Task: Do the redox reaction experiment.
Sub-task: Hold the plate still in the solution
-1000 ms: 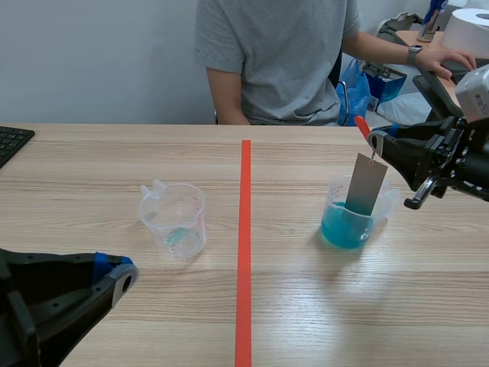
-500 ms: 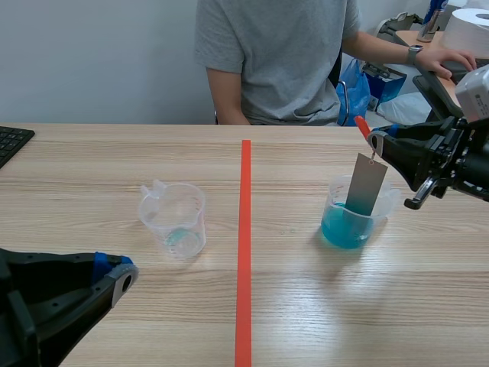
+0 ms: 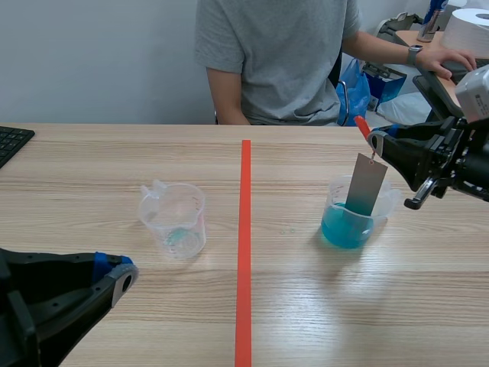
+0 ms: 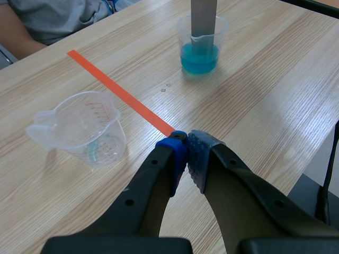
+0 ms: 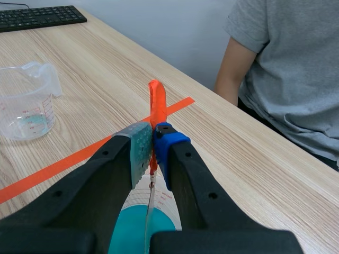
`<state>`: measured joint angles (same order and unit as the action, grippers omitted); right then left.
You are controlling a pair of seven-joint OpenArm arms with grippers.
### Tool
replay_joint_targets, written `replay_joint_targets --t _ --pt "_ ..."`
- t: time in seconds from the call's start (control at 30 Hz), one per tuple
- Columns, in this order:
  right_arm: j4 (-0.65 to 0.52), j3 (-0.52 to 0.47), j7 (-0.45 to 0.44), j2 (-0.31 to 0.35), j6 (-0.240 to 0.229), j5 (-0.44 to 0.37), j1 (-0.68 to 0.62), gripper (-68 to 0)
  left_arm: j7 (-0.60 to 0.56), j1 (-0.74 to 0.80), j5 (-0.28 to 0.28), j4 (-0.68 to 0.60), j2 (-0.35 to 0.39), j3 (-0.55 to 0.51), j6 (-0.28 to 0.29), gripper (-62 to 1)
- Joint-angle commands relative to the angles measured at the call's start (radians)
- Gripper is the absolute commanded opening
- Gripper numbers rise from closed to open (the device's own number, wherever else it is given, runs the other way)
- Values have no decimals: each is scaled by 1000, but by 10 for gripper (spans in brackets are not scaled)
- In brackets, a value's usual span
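Scene view: camera between the arms, facing across the surface (image 3: 114, 153) toward the seated person (image 3: 275, 61), wide. Left wrist view: close, forward-down past the left jaws at the clear beaker (image 4: 85, 129), blue beaker (image 4: 198, 58) beyond. Right wrist view: very close, past the right jaws pinching an orange clip (image 5: 157, 103), blue beaker right under. All three share both beakers and the red line (image 3: 244, 229).

Left hand (image 4: 186, 147) closed, raised, right hand (image 5: 153, 135) clamped, raised

Wooden table (image 3: 114, 153), clear beaker (image 3: 174, 219), blue-liquid beaker (image 3: 345, 225), keyboard (image 3: 11, 141)
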<state>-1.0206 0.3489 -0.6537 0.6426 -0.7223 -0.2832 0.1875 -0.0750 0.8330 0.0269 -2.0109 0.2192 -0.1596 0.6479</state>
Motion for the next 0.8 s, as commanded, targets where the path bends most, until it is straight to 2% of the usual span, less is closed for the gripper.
replay_joint_targets --t 0.0,0.3,0.5,0.77 --pt "-8 -6 -16 11 -4 -4 16 -665 -10 -2 7 -6 1 1 -3 -569" --pt "-9 -6 -31 15 -4 -4 17 -665 -10 -2 7 -6 1 1 -3 -569" --pt "-13 -7 -72 25 -11 -4 17 -665 -10 -2 7 -6 1 1 -3 -569" --pt "-63 -11 -106 54 -23 -4 17 -665 -10 -2 7 -6 1 1 -3 -569"
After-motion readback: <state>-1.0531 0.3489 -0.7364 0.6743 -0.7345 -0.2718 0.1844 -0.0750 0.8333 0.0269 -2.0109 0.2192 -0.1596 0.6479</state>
